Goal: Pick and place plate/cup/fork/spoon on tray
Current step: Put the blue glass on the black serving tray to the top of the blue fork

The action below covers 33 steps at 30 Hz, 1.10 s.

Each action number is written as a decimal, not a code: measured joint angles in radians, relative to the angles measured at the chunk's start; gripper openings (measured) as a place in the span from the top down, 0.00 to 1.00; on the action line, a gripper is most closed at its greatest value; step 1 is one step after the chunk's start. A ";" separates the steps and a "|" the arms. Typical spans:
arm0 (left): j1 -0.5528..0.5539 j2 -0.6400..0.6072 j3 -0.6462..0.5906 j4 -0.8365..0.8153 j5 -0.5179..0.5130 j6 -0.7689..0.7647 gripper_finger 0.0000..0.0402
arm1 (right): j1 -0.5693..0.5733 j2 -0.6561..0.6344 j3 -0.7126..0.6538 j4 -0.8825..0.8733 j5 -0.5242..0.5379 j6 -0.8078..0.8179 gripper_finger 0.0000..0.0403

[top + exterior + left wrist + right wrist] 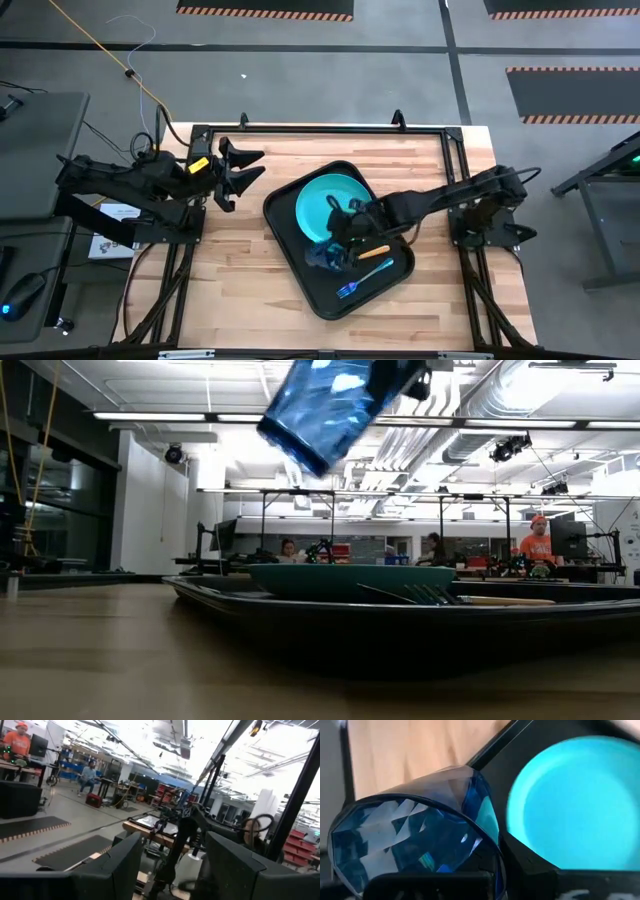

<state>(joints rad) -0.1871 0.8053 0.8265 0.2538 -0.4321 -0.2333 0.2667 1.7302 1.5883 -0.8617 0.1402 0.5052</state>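
At centre frame we see the right end effector (pixel 338 243) clamped on the faceted blue cup (pixel 325 256), tilted above the black tray (pixel 290 235) beside the plate (pixel 322 203); we judge it light, rigid, slippery, best gripped at its rim, while the left end effector (pixel 240 168) waits open, upper left.

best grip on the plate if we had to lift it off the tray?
Probably the plate's rim on its table-facing edge, from above. It lies flat in the tray and is shallow; the right gripper, cup, spoon crowd the other side.
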 joint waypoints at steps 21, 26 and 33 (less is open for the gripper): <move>0.000 0.060 0.000 -0.008 0.000 0.001 0.48 | 0.002 0.038 0.000 -0.002 -0.151 -0.072 1.00; 0.000 0.059 0.000 -0.004 -0.001 0.000 0.48 | 0.010 0.038 0.000 -0.002 -0.229 -0.139 1.00; 0.000 0.059 0.000 -0.003 -0.001 0.000 0.48 | 0.047 0.038 0.000 -0.049 -0.332 -0.199 1.00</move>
<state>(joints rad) -0.1867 0.8642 0.8261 0.2508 -0.4332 -0.2337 0.3134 1.7683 1.5883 -0.9105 -0.1917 0.3065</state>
